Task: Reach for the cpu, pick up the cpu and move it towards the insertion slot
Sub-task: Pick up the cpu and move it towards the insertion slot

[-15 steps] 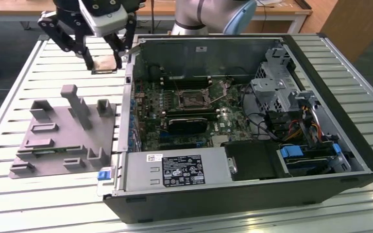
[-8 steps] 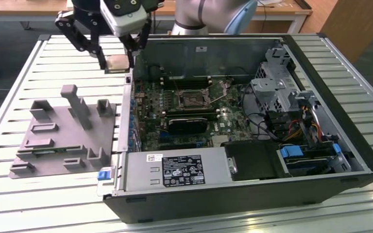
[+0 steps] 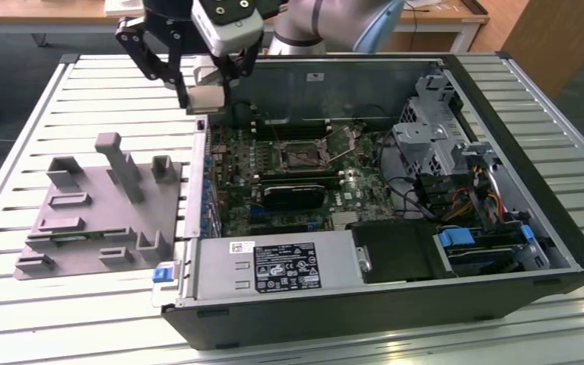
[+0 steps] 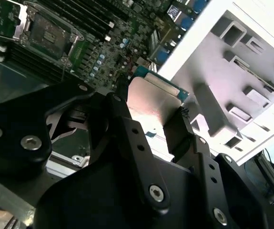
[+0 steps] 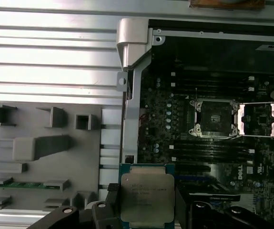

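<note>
Slatted metal tabletop (image 3: 89,99) carries a grey plastic tray (image 3: 79,228) on the exterior view's left and an open computer case (image 3: 535,175). Farther back, the gripper (image 3: 203,97) pinches the cpu (image 5: 147,198) above the case's edge, well apart from the insertion slot (image 3: 299,157).

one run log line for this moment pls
gripper: shut on cpu | cpu: lifted, above case edge between grey tray and motherboard | insertion slot: open, empty, apart from cpu
</note>
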`<state>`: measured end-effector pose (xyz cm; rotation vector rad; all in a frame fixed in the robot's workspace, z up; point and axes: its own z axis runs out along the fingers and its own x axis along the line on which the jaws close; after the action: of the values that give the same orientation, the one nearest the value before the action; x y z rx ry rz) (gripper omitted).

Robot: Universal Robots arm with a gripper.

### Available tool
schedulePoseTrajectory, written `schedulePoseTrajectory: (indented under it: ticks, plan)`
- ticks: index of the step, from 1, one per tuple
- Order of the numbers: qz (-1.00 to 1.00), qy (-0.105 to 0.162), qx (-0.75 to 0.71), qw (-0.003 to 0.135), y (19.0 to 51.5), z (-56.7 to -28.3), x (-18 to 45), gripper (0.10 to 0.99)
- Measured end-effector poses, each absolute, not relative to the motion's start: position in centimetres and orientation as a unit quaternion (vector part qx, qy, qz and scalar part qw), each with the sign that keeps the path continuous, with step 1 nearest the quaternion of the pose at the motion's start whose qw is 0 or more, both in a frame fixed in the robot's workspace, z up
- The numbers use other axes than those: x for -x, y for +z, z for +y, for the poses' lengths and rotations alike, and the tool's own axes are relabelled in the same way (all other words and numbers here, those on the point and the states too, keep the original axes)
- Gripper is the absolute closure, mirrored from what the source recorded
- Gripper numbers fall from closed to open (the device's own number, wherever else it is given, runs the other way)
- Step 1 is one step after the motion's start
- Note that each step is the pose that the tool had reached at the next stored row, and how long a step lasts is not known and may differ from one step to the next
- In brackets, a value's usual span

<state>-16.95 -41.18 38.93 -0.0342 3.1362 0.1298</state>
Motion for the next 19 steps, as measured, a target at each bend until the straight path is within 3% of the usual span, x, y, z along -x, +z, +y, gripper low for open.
schedulePoseTrajectory:
  ticks: [19]
  plan:
    - [0.999, 0.043, 0.011, 0.001, 38.9, -40.1, 11.1, 0.541]
